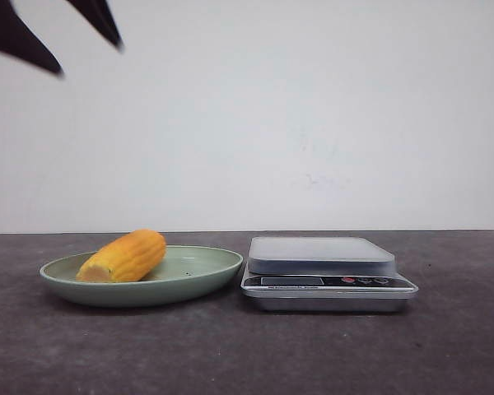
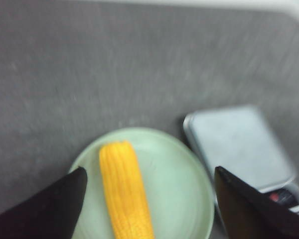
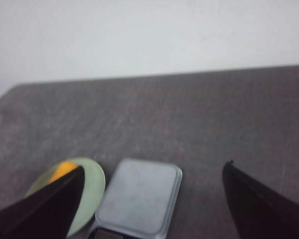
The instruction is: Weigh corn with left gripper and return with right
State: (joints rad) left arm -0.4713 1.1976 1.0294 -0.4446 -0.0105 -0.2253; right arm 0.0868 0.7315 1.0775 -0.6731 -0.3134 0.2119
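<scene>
Open air lies above the stubby yellow-orange corn [image 1: 125, 256], which rests in a shallow pale green plate [image 1: 198, 276]. A flat silver kitchen scale [image 1: 325, 271] stands just beside the plate at 3 o'clock (a narrow gap between them). The dark grey table [image 1: 445, 346] is open around both.

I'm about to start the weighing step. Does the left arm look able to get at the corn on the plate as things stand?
Probably yes. The left gripper hangs open above the corn, which lies uncovered on the green plate. The scale sits beside the plate, not in the way.
</scene>
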